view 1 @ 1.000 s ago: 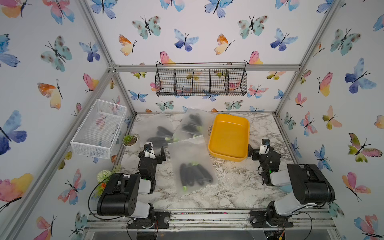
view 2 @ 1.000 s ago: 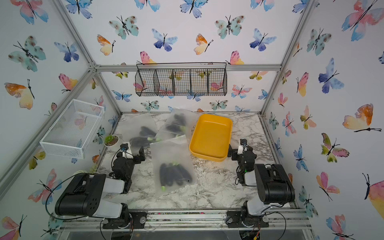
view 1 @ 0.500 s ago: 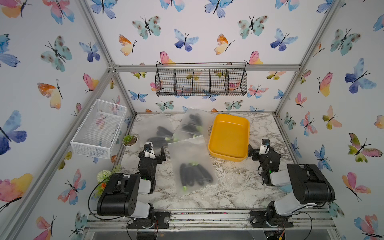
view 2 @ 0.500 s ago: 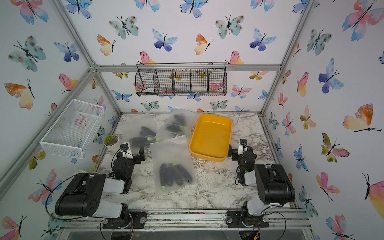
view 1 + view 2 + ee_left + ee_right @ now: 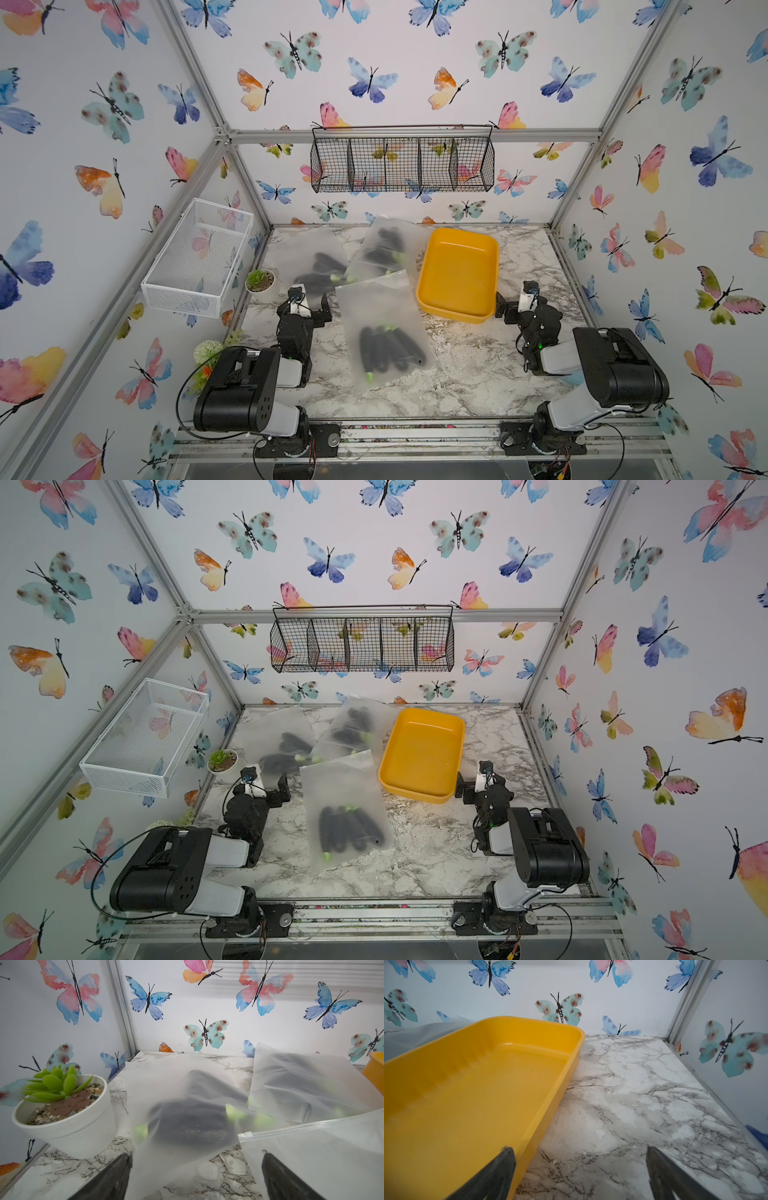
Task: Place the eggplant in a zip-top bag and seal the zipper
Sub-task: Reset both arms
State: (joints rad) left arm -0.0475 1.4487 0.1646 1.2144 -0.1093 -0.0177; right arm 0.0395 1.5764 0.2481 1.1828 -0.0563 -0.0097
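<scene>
Looking down in both top views, the nearest zip-top bag (image 5: 384, 328) lies flat on the marble desk (image 5: 478, 374) between the two arms. Several dark eggplants (image 5: 386, 351) with green stems are already inside it. Two more filled bags (image 5: 318, 259) lie behind it toward the back wall. The yellow tray (image 5: 457, 270) beside them is empty, and no loose eggplant shows anywhere. The left hand (image 5: 309, 305) sits just beside the near bag's edge and the right hand (image 5: 513, 305) just beside the tray. Each has its jaws apart and holds nothing.

From the left wrist, the near bag's zipper (image 5: 311, 1126) runs as one flat line with its slider (image 5: 247, 1134) at one end. It looks closed, though I cannot be sure along its whole length. The fingers stand wide, with no grip on either bag.

From the right wrist, the tray's floor is bare. The fingers are spread, one over the tray's corner and one over the desk.

Judged from this, loading and sealing appear done; at most a check of the seal is left.
</scene>
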